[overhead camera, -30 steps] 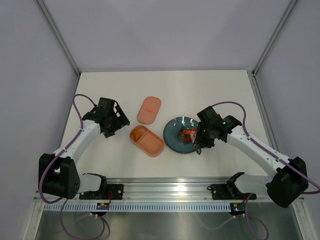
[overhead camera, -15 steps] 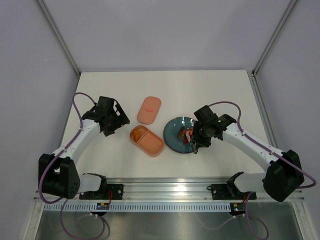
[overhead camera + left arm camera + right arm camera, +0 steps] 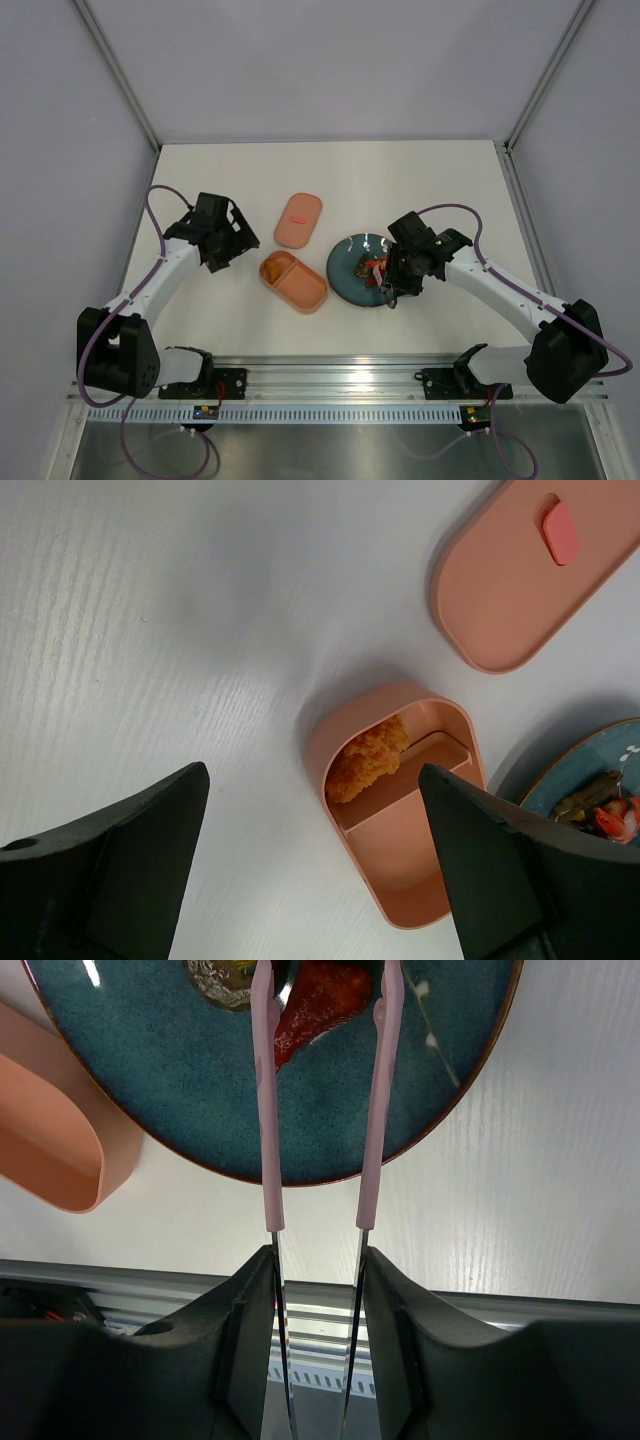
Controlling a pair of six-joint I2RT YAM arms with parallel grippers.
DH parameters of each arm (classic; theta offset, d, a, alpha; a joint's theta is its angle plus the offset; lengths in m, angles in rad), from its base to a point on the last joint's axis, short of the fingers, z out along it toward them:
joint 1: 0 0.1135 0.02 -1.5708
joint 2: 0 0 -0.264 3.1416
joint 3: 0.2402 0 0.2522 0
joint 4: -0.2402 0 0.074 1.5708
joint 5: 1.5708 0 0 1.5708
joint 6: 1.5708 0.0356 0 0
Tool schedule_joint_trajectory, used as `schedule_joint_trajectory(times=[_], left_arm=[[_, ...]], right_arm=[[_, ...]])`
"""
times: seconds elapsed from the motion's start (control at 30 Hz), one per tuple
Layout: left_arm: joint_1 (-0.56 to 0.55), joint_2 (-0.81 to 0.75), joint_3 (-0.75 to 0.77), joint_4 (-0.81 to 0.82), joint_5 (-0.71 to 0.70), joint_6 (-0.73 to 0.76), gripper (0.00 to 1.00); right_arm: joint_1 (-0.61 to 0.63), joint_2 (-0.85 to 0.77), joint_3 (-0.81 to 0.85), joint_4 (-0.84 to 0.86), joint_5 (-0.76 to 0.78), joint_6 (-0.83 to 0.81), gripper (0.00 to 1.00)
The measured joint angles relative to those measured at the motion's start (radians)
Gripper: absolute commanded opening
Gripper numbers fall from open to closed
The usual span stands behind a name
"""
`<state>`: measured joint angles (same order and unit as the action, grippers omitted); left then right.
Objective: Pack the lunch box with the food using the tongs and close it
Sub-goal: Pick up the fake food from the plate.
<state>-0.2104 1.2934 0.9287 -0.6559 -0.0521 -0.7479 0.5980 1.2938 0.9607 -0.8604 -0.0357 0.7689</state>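
Observation:
The salmon-pink lunch box base (image 3: pixel 297 284) (image 3: pixel 420 865) lies open, an orange food piece (image 3: pixel 365 762) in its left compartment. Its lid (image 3: pixel 298 220) (image 3: pixel 505 585) lies apart, farther back. On the teal plate (image 3: pixel 342 272) (image 3: pixel 150 1080) sit a red piece (image 3: pixel 322 1000) and a dark brown piece (image 3: pixel 222 982). My right gripper (image 3: pixel 400 276) (image 3: pixel 318 1260) is shut on the tongs (image 3: pixel 266 1120), whose pink ends straddle the red piece. To the left of the box, my left gripper (image 3: pixel 230 250) (image 3: pixel 312 775) hovers open with nothing between its fingers.
A metal rail (image 3: pixel 320 375) runs along the near table edge between the arm bases. Grey enclosure walls stand to the left, right and back of the white table (image 3: pixel 420 180).
My right gripper has shifted a little to the left over the plate with the tongs. The left arm has not moved.

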Motion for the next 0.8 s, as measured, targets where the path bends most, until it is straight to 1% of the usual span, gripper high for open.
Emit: schedule_joint_trajectory(times=[0.23,0.57,0.63,0.67,0.8], left_arm=[[0.0,0.0,0.0,0.0,0.0,0.0,0.9],[0.0,0.0,0.0,0.0,0.0,0.0,0.9],[0.0,0.0,0.0,0.0,0.0,0.0,0.9],[0.0,0.0,0.0,0.0,0.0,0.0,0.9],[0.0,0.0,0.0,0.0,0.0,0.0,0.9]], right_arm=[[0.0,0.005,-0.022,0.011,-0.011,0.004,0.46],[0.031,0.08,-0.027,0.047,-0.017,0.005,0.47],[0.036,0.091,-0.026,0.055,-0.018,0.005,0.45],[0.037,0.097,-0.026,0.056,-0.018,0.004,0.42],[0.039,0.112,-0.018,0.055,-0.018,0.001,0.36]])
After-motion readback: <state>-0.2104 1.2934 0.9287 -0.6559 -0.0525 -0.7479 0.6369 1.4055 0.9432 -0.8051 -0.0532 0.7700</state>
